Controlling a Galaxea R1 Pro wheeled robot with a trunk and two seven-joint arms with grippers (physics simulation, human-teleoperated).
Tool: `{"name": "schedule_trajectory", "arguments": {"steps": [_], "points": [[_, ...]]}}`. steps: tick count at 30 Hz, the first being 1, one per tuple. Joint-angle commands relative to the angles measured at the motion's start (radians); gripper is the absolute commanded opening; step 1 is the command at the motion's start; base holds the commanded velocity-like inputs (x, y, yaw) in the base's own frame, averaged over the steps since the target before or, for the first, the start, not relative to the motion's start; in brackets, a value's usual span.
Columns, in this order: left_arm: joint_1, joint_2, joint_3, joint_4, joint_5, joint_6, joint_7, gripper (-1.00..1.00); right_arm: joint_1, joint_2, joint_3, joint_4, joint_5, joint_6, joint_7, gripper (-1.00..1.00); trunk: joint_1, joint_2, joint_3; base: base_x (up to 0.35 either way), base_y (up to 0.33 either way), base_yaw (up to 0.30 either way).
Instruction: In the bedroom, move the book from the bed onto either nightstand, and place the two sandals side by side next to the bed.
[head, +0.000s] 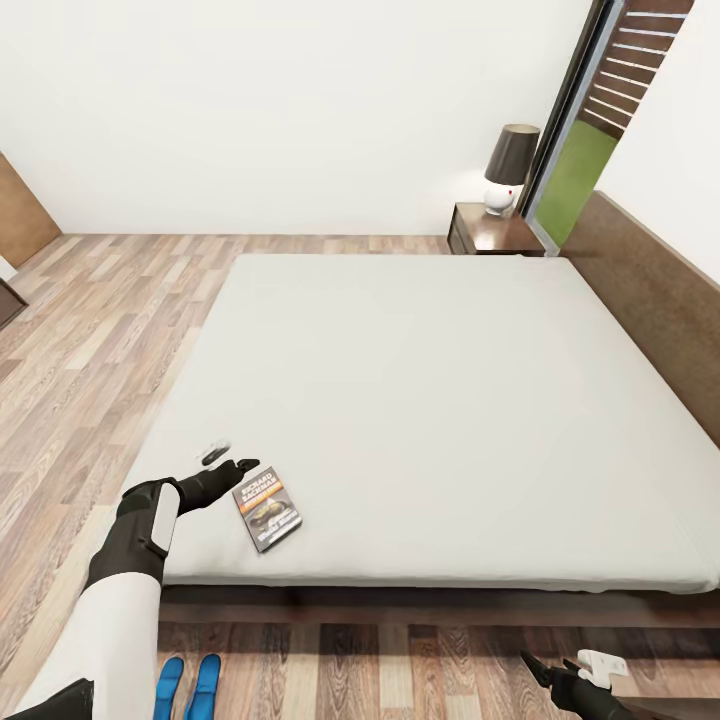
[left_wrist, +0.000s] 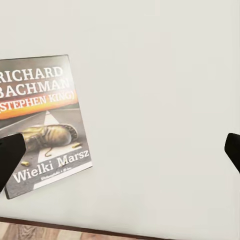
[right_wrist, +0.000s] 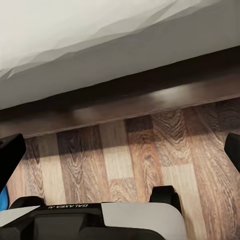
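Observation:
The book (head: 268, 510) lies flat on the light grey mattress of the bed (head: 420, 400), close to its near edge; its dark cover with an orange band faces up (left_wrist: 42, 120). My left gripper (head: 232, 458) hovers open just left of the book, nothing between its fingers (left_wrist: 10, 155). Two blue sandals (head: 188, 686) lie side by side on the floor in front of the bed frame. My right gripper (head: 568, 663) hangs open low over the floor by the bed's front edge. The nightstand (head: 490, 232) stands at the far side of the headboard.
A lamp (head: 510, 165) with a dark shade stands on the nightstand, next to a tall dark-framed window (head: 580, 150). Wood-plank floor (head: 90, 330) runs along the bed's left side. The dark bed frame (right_wrist: 130, 107) and my own base (right_wrist: 100, 220) are in the right wrist view.

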Motion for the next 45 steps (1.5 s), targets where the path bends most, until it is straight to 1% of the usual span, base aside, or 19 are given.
{"name": "schedule_trajectory", "arguments": {"steps": [1, 9, 12, 32, 45], "points": [[-0.001, -0.001, 0.005, -0.001, 0.007, 0.009, 0.0, 1.0, -0.002, 0.0, -0.005, 0.005, 0.0, -0.005, 0.006, 1.0, 0.001, -0.001, -0.001, 0.154, 0.0, 0.0], [-0.001, -0.001, 0.005, -0.001, 0.007, 0.008, 0.0, 1.0, -0.002, 0.0, -0.005, 0.005, 0.001, -0.005, 0.006, 1.0, 0.001, -0.001, -0.001, 0.266, 0.0, 0.0], [-0.001, -0.001, 0.006, -0.001, 0.007, 0.007, 0.0, 1.0, -0.002, 0.0, -0.005, 0.005, 0.001, -0.005, 0.006, 1.0, 0.001, -0.001, -0.001, 0.088, 0.0, 0.0], [-0.001, 0.004, 0.006, -0.001, 0.005, -0.009, 0.003, 1.0, -0.002, 0.0, -0.005, 0.005, 0.001, -0.005, 0.009, 1.0, 0.001, -0.001, -0.001, 0.002, 0.0, 0.0], [-0.001, 0.002, 0.006, -0.001, 0.004, -0.013, 0.003, 1.0, -0.002, 0.0, -0.005, 0.005, 0.001, -0.008, 0.01, 1.0, 0.001, -0.001, -0.001, 0.0, 0.0, 0.0]]}}
